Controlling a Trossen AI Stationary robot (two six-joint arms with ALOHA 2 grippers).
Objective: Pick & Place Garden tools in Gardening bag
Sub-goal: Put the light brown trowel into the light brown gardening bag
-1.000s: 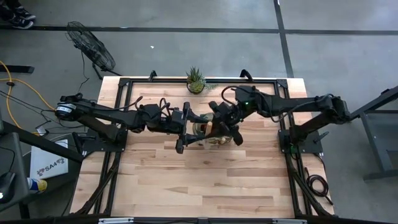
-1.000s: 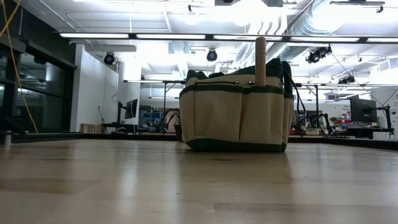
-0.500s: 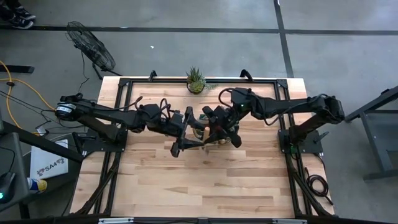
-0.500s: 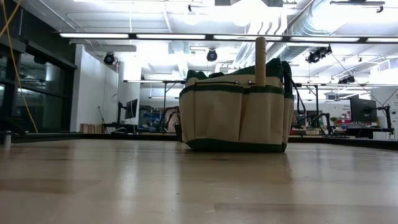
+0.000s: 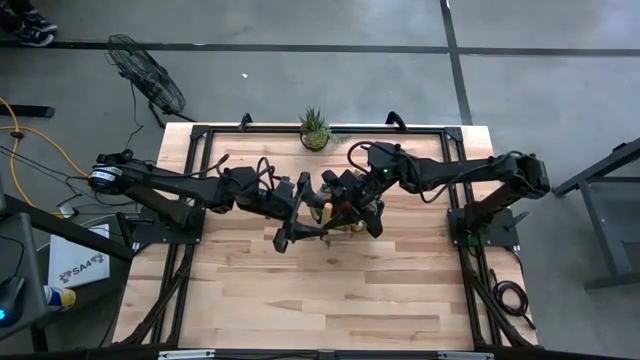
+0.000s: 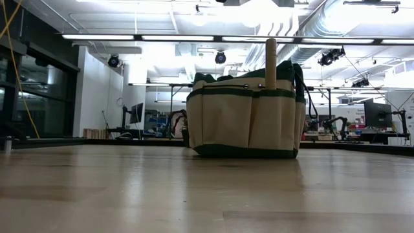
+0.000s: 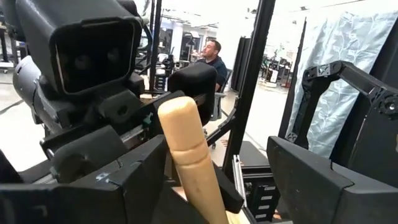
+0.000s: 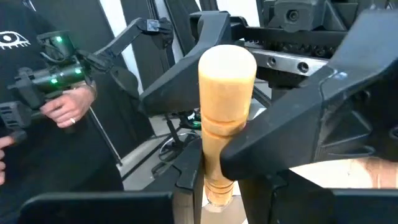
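Observation:
The tan gardening bag (image 6: pixel 246 113) with green trim stands on the table; from above it shows under both grippers (image 5: pixel 346 224). A wooden handle (image 6: pixel 270 61) sticks up from its right side. Both grippers meet level above the bag, out of the low view. A second wooden tool handle (image 7: pixel 186 155) stands upright between them, its blade hidden. My right gripper (image 8: pixel 221 193) (image 5: pixel 342 205) is shut on it. My left gripper (image 7: pixel 217 186) (image 5: pixel 310 217) is open, with a finger on either side of the handle. My right gripper pinches the lower part of the upright wooden handle (image 8: pixel 217 180) between its two fingers. The fingers come level from the table's right side and lie across the handle. The rounded handle end (image 8: pixel 227 62) stands up above the fingers. What hangs below is hidden.
A spiky potted plant (image 5: pixel 314 130) stands at the table's far edge, behind the bag. A floor fan (image 5: pixel 146 72) stands beyond the far left corner. A person's hands with a device (image 8: pixel 59 102) show in the room. Bare wood lies toward the near edge (image 5: pixel 320 300).
My right gripper has gone a little toward the table's left, closer to my left gripper. The bag and the handle standing in it have kept still.

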